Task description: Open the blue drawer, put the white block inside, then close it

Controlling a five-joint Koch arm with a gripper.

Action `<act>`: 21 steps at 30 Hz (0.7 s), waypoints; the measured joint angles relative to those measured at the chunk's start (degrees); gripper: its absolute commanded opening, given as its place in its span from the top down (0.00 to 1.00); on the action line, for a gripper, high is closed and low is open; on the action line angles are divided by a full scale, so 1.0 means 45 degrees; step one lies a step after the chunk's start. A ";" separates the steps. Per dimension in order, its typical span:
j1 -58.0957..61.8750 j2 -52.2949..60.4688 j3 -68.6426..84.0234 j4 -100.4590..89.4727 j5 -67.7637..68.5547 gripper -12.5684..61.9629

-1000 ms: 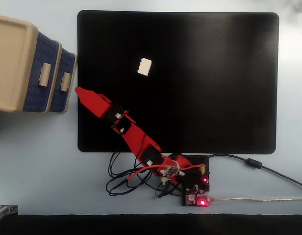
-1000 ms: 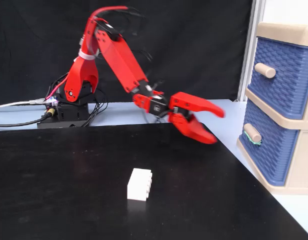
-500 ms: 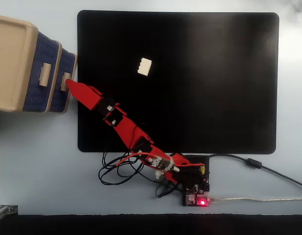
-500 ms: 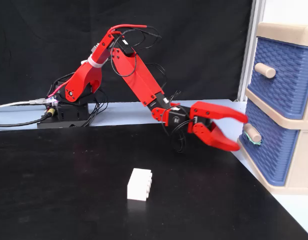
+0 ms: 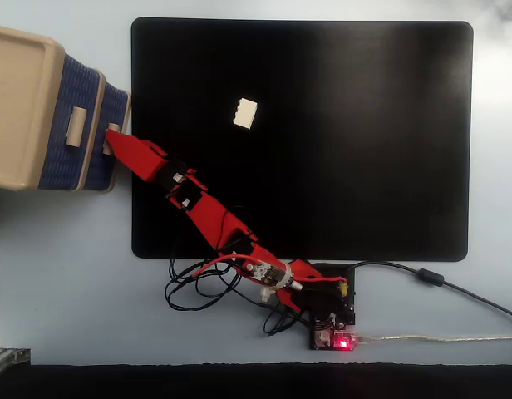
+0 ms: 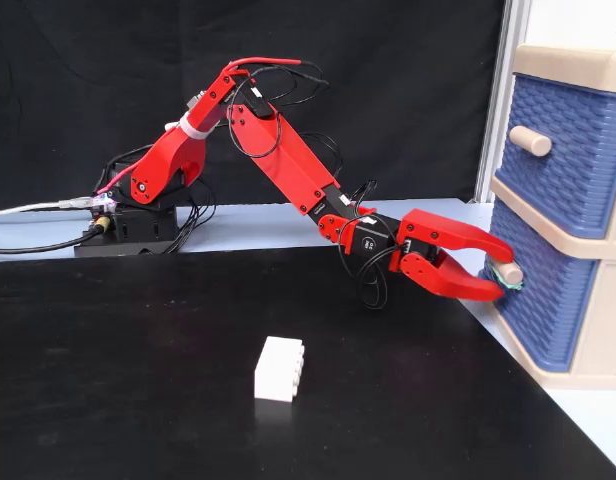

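- The white block (image 6: pixel 279 369) is seen nearest the camera in the fixed view from the side, lying alone on the black mat (image 6: pixel 138 400), well apart from the arm.
- In the fixed view from above, the white block (image 5: pixel 245 113) is shown on the upper middle of the mat (image 5: pixel 364 125), well clear of the drawers.
- Beyond it, the red arm (image 6: pixel 288 160) is stretched low over the mat toward the cabinet (image 6: pixel 573 60).
- The gripper (image 6: pixel 504 264) is placed at the handle (image 6: pixel 509 272) of the blue drawer (image 6: pixel 548 300), the lower of the two; its fingers (image 6: pixel 458 286) are closed around the handle, one above and one below.
- The blue drawer is seen shut or nearly so; which cannot be told.
- The upper drawer (image 6: pixel 568 150) is shown closed, its handle (image 6: pixel 529 141) untouched.
- Farthest back, the arm's base (image 6: pixel 138 225) and cables are seen on the desk (image 6: pixel 258 225).
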 measured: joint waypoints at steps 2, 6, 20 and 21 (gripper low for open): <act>-0.0020 0.0020 0.0000 0.0098 0.0000 0.86; 0.0000 0.0020 -0.0039 0.0508 0.0000 0.87; 0.1152 0.7148 0.9570 0.1328 -0.0195 0.94; 0.1230 0.7422 0.9844 0.1367 -0.0176 0.94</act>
